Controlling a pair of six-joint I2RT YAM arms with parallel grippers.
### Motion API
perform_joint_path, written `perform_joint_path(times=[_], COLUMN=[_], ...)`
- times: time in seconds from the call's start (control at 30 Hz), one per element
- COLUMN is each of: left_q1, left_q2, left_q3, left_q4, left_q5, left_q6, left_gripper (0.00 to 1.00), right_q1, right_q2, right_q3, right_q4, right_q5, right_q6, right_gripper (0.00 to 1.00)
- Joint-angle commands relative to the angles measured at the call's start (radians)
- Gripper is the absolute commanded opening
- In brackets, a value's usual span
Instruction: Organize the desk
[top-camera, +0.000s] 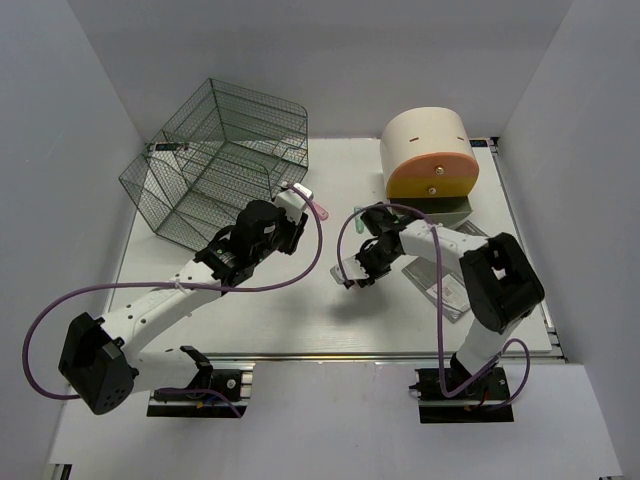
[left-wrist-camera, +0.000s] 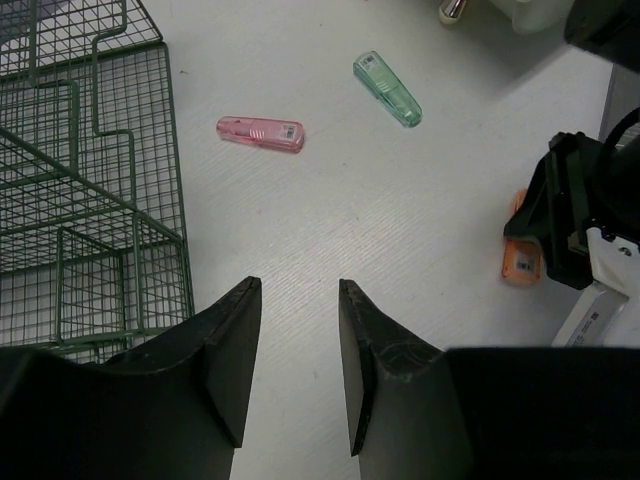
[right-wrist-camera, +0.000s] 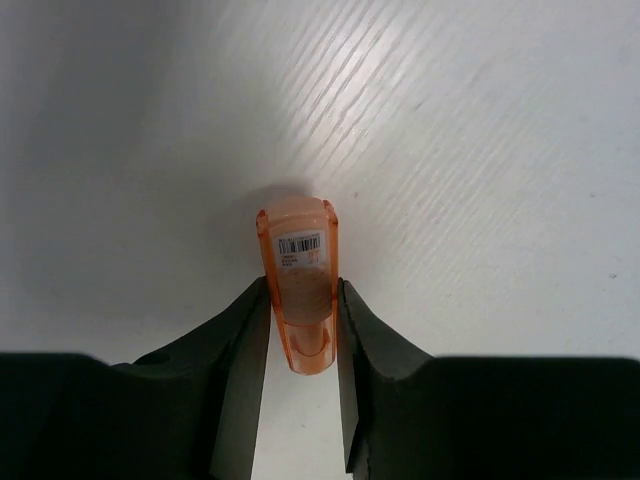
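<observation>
Desk surface (top-camera: 290, 320), a large flat white rectangular tabletop, spreads under both arms. The right pincer (right-wrist-camera: 302, 290) is closed on a small orange translucent plastic case (right-wrist-camera: 298, 250) with a barcode label, gripping only its near half. The smooth plastic could pivot or slip out during a swing. The left pincer (left-wrist-camera: 297, 290) stands narrowly parted and empty, beside the dark green wire-mesh cage (left-wrist-camera: 90, 200). Both wrists sit near each other, so a careless move risks a collision.
</observation>
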Motion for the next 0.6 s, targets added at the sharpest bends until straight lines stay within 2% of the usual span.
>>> perform_joint_path(times=[0.0,0.17,0.27,0.33,0.43,0.57], left_q1=[0.009,0.009,0.009,0.009,0.009,0.009], left_q2=[0.000,0.010,0.015,0.018,0.036,0.056], left_q3=[0.027,0.027,0.024,0.023,0.024,0.029], left_q4=[0.006,0.009,0.010,0.013,0.015,0.015], left_q5=[-0.012,-0.001,-0.001,0.009,0.032,0.064], left_q6=[-0.011,-0.016,-0.017,-0.020,-0.026,-0.036], left_gripper=[0.47,0.46,0.45,0.45,0.45,0.45], right_q1=[0.003,-0.013,-0.025,-0.040,-0.066,-0.106], right_q2=[-0.101,-0.242,-0.325,-0.383,-0.457,-0.466], right_q3=[-0.010,0.015,-0.017,-0.034,-0.076,-0.088], right_q4=[0.065,0.119,0.171,0.199,0.246,0.318], right_q5=[-0.205,-0.190,-0.072,0.064,0.265,0.432], right_q6=[0.338,0.641,0.720,0.720,0.624,0.541], right_gripper=[0.00,0.00,0.00,0.00,0.00,0.00])
